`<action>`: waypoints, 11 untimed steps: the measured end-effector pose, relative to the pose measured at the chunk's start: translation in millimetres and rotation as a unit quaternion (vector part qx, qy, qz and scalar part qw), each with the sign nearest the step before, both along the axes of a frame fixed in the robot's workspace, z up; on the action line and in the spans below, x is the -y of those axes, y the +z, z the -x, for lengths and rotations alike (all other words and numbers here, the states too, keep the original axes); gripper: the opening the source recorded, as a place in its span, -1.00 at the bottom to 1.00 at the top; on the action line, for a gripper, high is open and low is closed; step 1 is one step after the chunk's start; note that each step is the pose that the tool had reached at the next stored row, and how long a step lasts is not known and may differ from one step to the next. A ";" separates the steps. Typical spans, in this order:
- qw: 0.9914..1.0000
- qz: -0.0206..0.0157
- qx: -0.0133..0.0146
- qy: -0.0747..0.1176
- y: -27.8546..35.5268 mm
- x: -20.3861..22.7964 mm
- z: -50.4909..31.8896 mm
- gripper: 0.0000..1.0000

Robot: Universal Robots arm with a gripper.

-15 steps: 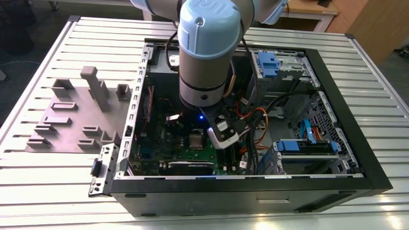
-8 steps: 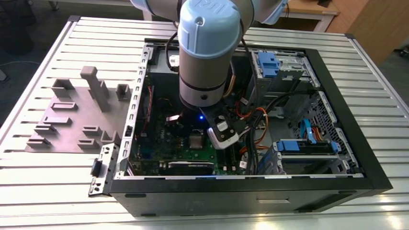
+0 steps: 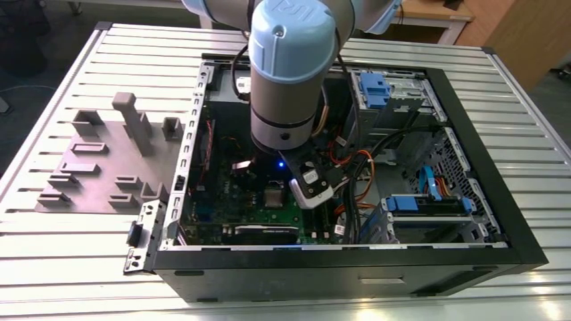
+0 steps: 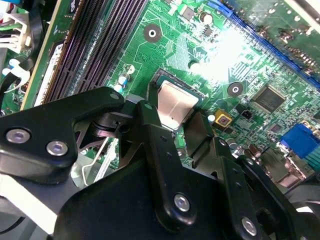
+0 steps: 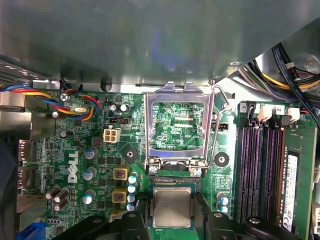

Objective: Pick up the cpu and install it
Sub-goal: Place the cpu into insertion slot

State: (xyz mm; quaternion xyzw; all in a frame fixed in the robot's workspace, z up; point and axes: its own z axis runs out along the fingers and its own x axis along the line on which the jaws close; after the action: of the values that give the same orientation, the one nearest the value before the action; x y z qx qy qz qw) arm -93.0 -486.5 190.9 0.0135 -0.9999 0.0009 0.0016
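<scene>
The cpu (image 5: 171,207), a small square chip with a dull silver top, lies in line with the motherboard socket in both wrist views. My gripper (image 5: 171,216) is shut on the cpu (image 4: 175,103), with one black finger (image 4: 150,125) against each of two opposite edges. Just beyond it, the socket's silver load frame (image 5: 175,125) stands flipped open, and its wire lever (image 5: 216,125) is raised. In the exterior view the arm reaches down into the open computer case, and the gripper (image 3: 308,194) is low over the green motherboard (image 3: 259,200).
Memory slots (image 5: 265,165) run beside the socket, with capacitors (image 5: 90,175) and a wire bundle (image 5: 75,102) on the other side. Cables (image 3: 357,167) and blue drive bays (image 3: 428,204) crowd the case at the exterior view's right. A grey fixture plate (image 3: 98,167) lies outside at its left.
</scene>
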 end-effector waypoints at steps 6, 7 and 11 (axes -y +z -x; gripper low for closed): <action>1.000 0.000 0.000 0.000 -0.8 0.0 -0.6 -0.09; 1.000 0.000 0.000 0.000 -1.0 0.0 -0.7 -0.09; 1.000 0.000 0.000 0.000 -2.1 0.0 -0.7 -0.09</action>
State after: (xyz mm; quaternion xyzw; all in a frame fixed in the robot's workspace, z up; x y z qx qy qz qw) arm -92.4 -486.5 188.8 0.0135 -0.9999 0.0010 0.0016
